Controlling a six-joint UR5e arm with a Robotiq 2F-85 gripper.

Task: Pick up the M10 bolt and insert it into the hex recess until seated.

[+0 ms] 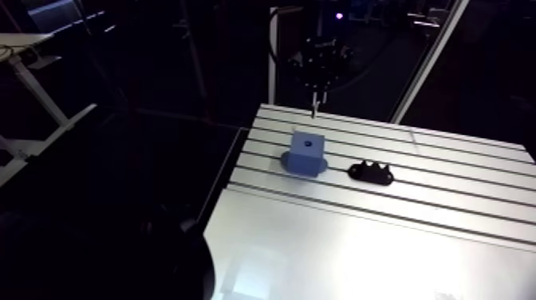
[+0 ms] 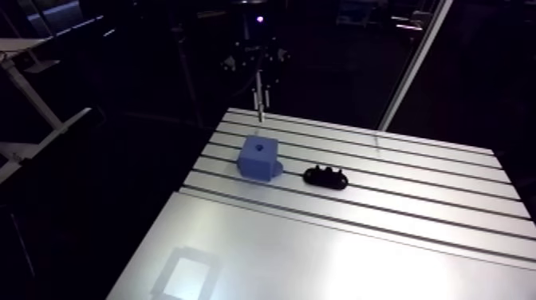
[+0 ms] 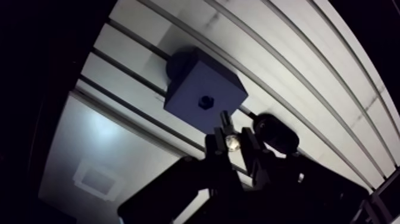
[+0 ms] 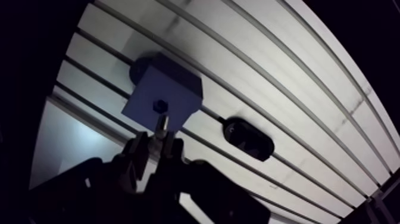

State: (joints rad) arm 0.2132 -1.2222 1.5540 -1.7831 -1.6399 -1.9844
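The M10 bolt was held clamped between the fingers of the gripper, so the pick was judged done. Insertion was left, as the hex recess in the blue block was seen empty. Grip and recess were shown best by the wrist view. In the arm view too the bolt was seen hung above the table, apart from the block, with a black part nearby.
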